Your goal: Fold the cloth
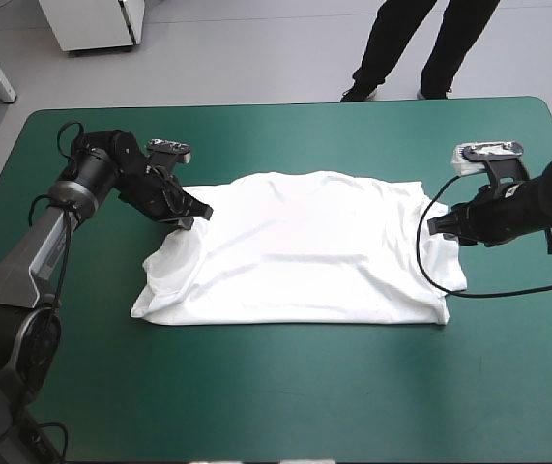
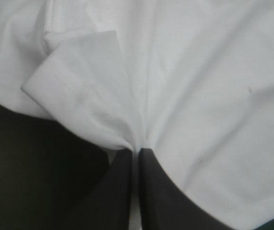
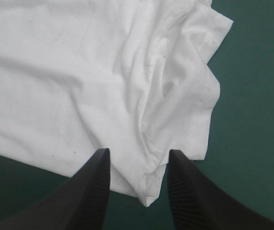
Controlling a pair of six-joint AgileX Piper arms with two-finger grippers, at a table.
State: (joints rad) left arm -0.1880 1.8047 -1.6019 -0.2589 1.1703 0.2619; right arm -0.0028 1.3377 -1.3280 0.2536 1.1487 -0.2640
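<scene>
T-shirt [image 1: 300, 251]: doubled over in a long strip, mid teal-green worktop [image 1: 256, 387]. Left claw [image 2: 137, 154]: pinched tight on cloth at far-left corner. Right claw [image 3: 137, 160]: parted, well above right edge, gripping nothing. Folding: seemingly barely begun; more folds outstanding.

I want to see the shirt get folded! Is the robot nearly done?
Not nearly. Done: the T-shirt lies doubled over in a long strip on the table. In hand: the left gripper is shut on one end of it; the right gripper is open, its fingers well above the other end, not pinching yet. Left: the rest of the folding.
</scene>
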